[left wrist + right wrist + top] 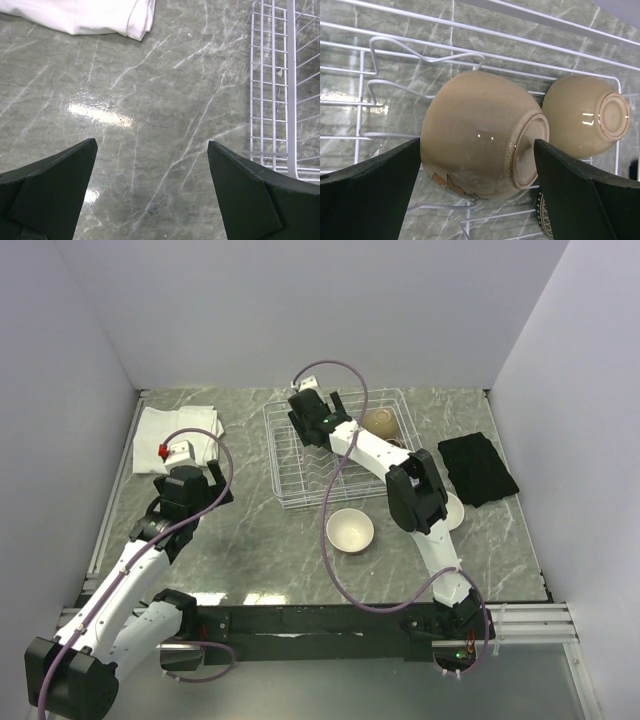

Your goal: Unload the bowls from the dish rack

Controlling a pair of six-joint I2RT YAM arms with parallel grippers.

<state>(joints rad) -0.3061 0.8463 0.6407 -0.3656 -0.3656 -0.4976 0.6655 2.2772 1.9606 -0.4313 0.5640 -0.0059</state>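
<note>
The white wire dish rack (290, 480) stands at the table's middle back. My right gripper (328, 418) reaches into it. In the right wrist view it (477, 145) is open, with one finger on each side of a tan bowl (480, 132) that lies on its side in the tines. A second tan bowl (585, 115) lies just beyond it and shows in the top view (380, 422). A patterned dark bowl's edge (543, 220) peeks out below. A cream-inside bowl (350, 530) sits on the table in front of the rack. My left gripper (152, 145) is open and empty over bare table, left of the rack (280, 100).
A folded white cloth (180, 430) lies at the back left and shows in the left wrist view (100, 17). A black cloth (478, 468) lies at the right. Another pale dish (455, 510) is partly hidden behind my right arm. Grey walls close the sides and back.
</note>
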